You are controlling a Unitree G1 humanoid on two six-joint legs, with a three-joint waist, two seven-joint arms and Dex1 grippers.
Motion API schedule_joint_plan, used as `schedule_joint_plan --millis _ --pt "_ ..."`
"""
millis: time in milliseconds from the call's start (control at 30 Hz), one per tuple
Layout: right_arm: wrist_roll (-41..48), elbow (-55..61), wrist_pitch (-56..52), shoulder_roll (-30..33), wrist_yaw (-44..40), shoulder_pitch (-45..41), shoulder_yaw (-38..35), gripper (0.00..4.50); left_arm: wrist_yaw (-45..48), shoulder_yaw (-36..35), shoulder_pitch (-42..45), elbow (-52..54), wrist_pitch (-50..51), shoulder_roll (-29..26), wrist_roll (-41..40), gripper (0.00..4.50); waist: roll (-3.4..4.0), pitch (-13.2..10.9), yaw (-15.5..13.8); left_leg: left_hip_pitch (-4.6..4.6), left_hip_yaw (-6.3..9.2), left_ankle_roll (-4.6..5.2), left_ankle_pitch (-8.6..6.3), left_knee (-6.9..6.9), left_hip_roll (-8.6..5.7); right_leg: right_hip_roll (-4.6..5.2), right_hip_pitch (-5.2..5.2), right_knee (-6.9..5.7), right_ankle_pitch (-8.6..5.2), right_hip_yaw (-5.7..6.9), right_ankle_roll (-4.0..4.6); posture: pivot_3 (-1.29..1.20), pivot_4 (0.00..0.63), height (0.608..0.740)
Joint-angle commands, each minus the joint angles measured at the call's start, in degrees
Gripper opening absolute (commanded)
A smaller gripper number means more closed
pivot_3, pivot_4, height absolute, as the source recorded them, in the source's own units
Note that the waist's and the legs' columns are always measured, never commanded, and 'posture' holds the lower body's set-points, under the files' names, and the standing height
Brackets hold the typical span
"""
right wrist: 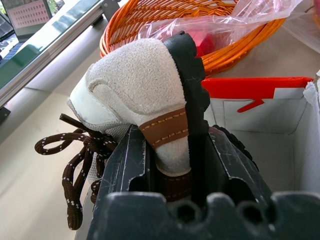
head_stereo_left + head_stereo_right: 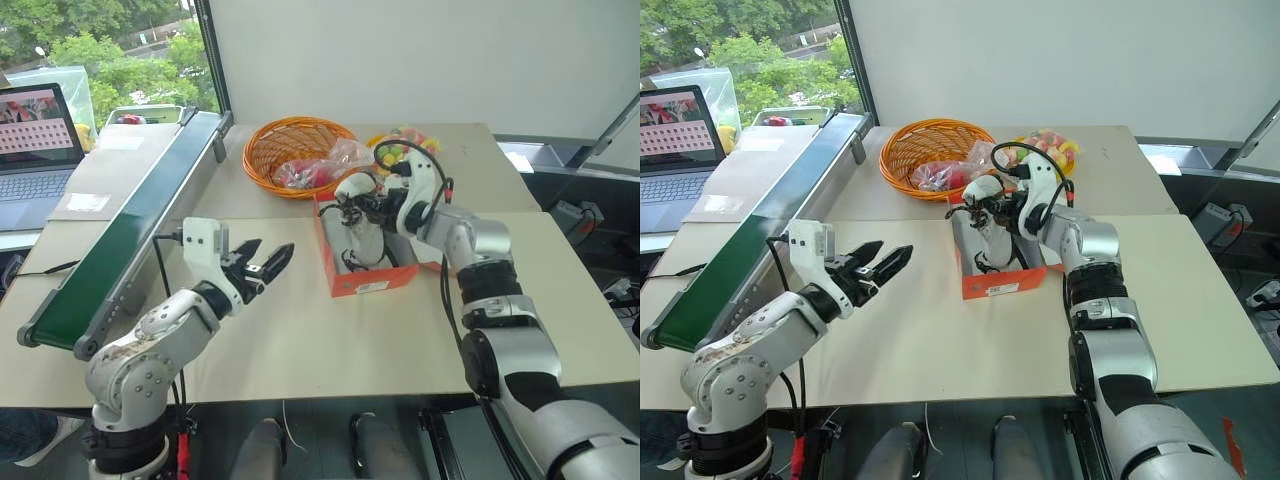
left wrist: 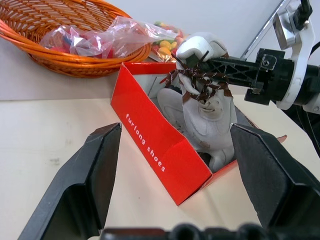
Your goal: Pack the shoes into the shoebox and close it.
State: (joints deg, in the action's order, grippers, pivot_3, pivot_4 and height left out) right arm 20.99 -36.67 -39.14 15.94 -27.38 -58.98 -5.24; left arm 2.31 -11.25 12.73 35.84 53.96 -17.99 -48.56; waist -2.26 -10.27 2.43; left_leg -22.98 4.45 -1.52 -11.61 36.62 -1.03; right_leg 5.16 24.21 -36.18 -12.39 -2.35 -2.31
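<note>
From the head camera, the right gripper (image 2: 372, 205) is out over the open shoebox (image 2: 372, 283), clamped on the heel of a cream sneaker (image 2: 362, 232) that hangs toe-down into the box, laces dangling. The box sits mid-table, just in front of the orange wicker basket (image 2: 275, 140), its white label facing the near edge. Over on the other side, the left gripper (image 2: 262, 262) floats above bare table (image 2: 300, 340), fingers spread wide and holding nothing, aimed across at the box. A green conveyor (image 2: 130, 235) runs along the far left, a laptop (image 2: 35, 150) beyond it. Left wrist camera now: two black fingers (image 3: 85, 185) parted wide, and between them the red box wall (image 3: 150, 145) with white lettering, the shoe standing inside it nose-down, brown laces (image 3: 200, 82) bunched at the top beside the other arm's fingers. Right wrist camera: jaws pinched tight on the suede heel (image 1: 145, 95), brown leather tab (image 1: 165, 127) right between the fingers, the box's white interior (image 1: 260, 125) beneath.
</note>
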Motion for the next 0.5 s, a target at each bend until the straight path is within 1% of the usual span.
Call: schedule_joint_plan --millis 33,133,233,333,433,500 --pt "1.13 3.92 -3.11 1.79 -1.65 -7.58 -1.07 0.94 -0.09 0.88 -1.02 2.58 -2.15 0.72 0.66 3.69 0.06 -0.04 0.17 -0.02 0.00 0.00 0.00 0.00 0.00 0.00 0.04 0.00 0.00 -0.01 0.00 0.00 0.150 0.740" --pt "1.39 4.25 -5.09 2.37 -2.65 -11.24 -1.01 0.94 -0.34 1.82 -1.40 2.41 -2.90 1.53 1.26 3.69 0.09 -0.05 0.17 -0.05 0.00 0.00 0.00 -0.01 0.01 -0.01 0.08 -0.01 0.00 0.00 0.00 0.00 0.150 0.740" --pt "1.72 4.06 -6.04 2.01 -2.75 -12.56 -1.44 0.94 -0.31 2.20 -1.37 2.18 -3.29 1.96 1.62 3.69 0.09 -0.05 0.05 -0.03 0.01 0.01 -0.01 -0.01 0.01 -0.01 0.03 0.01 0.00 0.01 0.00 0.00 0.150 0.740" --pt "2.19 4.47 -7.23 1.06 -2.39 -12.48 -1.94 0.94 -0.13 2.18 -1.34 2.07 -3.45 1.79 1.79 3.69 0.09 -0.05 -0.05 0.02 0.01 0.01 0.00 0.00 0.00 0.00 -0.04 0.01 0.00 0.02 0.00 0.00 0.150 0.740" --pt "4.73 6.30 -11.36 -1.34 -1.15 -11.41 -3.88 0.94 -0.58 1.65 -0.79 1.46 -3.86 1.79 2.29 3.69 0.08 -0.05 -0.03 -0.02 0.01 0.01 0.00 0.00 0.00 0.00 0.01 0.00 0.01 0.02 -0.01 0.00 0.150 0.740" --pt "4.24 6.94 -11.23 -1.70 -1.34 -9.95 -3.30 0.94 -0.50 2.03 -0.86 1.87 -3.84 1.49 2.45 3.69 0.09 -0.05 0.04 -0.07 0.01 0.01 -0.01 0.00 0.00 0.00 0.05 0.01 0.01 0.01 0.00 0.00 0.150 0.740"
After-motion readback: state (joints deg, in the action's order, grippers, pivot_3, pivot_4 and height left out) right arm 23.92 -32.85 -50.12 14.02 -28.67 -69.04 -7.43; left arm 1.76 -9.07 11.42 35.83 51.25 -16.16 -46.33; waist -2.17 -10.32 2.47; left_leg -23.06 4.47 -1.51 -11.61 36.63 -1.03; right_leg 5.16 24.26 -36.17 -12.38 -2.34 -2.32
